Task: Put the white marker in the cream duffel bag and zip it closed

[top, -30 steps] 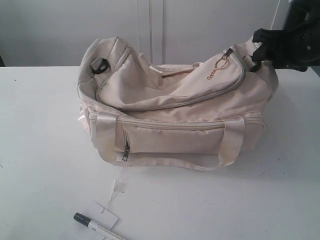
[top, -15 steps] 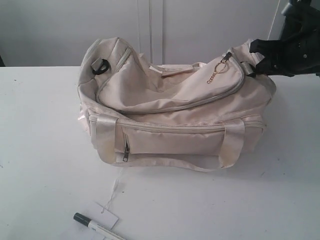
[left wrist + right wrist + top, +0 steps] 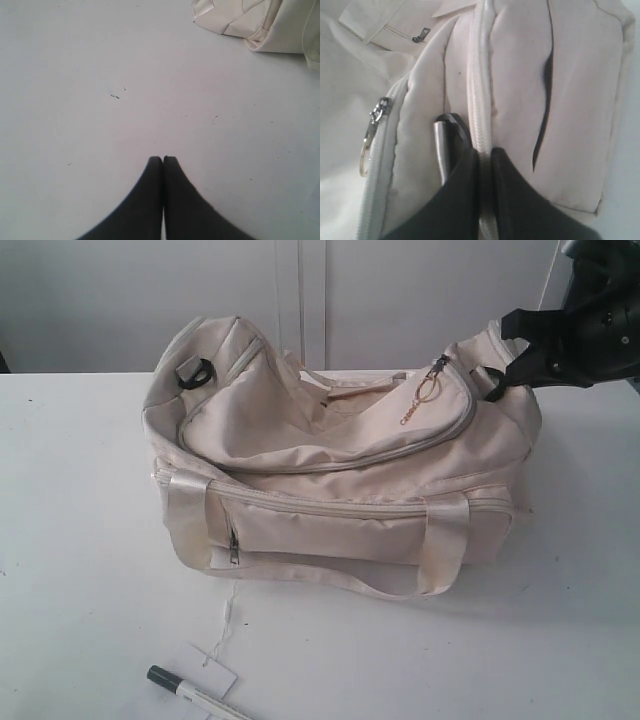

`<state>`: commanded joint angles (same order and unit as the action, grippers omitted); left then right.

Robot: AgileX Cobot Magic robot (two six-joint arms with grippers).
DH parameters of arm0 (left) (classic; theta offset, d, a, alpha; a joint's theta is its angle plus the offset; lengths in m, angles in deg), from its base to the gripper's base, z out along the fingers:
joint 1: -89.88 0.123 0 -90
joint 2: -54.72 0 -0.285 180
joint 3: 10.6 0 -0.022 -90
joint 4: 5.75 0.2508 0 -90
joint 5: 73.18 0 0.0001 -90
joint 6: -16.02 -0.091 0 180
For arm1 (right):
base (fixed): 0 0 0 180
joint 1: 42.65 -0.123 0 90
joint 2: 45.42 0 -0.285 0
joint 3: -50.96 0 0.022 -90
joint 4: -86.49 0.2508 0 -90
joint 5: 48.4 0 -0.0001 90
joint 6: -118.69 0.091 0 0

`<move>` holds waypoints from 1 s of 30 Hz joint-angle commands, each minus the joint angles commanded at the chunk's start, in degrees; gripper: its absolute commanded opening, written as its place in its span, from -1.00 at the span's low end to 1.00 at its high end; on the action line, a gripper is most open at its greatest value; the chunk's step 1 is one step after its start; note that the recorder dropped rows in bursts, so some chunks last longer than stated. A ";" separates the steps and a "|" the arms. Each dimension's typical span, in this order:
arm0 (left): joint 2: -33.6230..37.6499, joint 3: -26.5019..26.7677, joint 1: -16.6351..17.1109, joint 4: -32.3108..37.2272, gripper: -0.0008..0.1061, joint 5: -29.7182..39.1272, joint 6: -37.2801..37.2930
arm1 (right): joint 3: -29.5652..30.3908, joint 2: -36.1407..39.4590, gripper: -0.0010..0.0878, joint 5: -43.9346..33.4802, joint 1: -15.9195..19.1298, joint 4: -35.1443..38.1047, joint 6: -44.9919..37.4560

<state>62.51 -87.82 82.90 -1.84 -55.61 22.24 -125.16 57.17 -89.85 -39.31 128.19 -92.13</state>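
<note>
Step in hand, as judged: bracing the bag by its right end so that the top can be worked and the marker brought in afterwards. To do it well, the hold should sit on the stiff end seam rather than on loose cloth. The pull should be gentle and along the desk — a soft bag is likely to slump and drag if tugged upward. The grip should also keep clear of the zip pull, which stands at that same end with its gold ring hanging. Whether the top zip is open enough to admit the marker cannot be told from these views, and this should be confirmed before any pick. Right end effector: jaws drawn together, nipping the raised seam at the bag's end, just beside the black ring. The seam runs straight into the gap between the fingers, so this is judged a grip on the bag, not an empty closure. Left end effector: closed, holding nothing, above bare desk, apart from the bag's corner. The marker lies on the desk in front of the bag, well apart from it, near the paper tag and partly out of view — not yet in the bag.
</note>
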 joint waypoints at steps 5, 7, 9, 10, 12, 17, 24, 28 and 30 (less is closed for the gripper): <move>0.00 0.00 0.00 0.00 -0.99 0.00 0.00 | 0.00 0.00 -0.98 0.86 0.00 0.00 0.00; 0.00 0.00 0.00 0.00 -0.99 0.00 0.00 | 0.00 0.00 -0.98 0.97 0.00 -0.13 0.00; 0.00 0.00 0.00 0.00 -0.99 0.00 0.00 | 0.00 0.00 -0.98 0.97 0.00 -0.13 0.00; 0.00 0.00 0.00 0.00 -0.99 0.00 0.00 | 0.00 0.00 -0.98 0.86 0.00 -0.13 0.00; 0.00 0.00 0.00 0.00 -0.99 0.00 0.00 | 0.00 0.00 -0.98 0.86 0.00 -0.13 0.00; 0.00 0.00 0.00 0.00 -0.99 0.00 0.00 | 0.00 0.00 -0.98 0.73 0.00 -0.13 0.00; 0.00 0.00 0.00 -2.11 -0.99 -7.12 -0.42 | 0.00 0.00 -0.98 0.73 0.00 -0.03 0.00; 0.00 0.00 0.00 -3.91 -0.99 -15.28 0.27 | 0.00 0.00 -0.98 0.84 0.00 -0.03 0.00; 0.00 0.00 0.00 -3.91 -0.99 -18.54 1.63 | 0.00 0.00 -0.98 0.84 0.00 -0.03 0.00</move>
<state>62.51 -87.82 82.90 -5.75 -74.15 23.87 -125.16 57.17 -89.01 -39.31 128.16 -92.13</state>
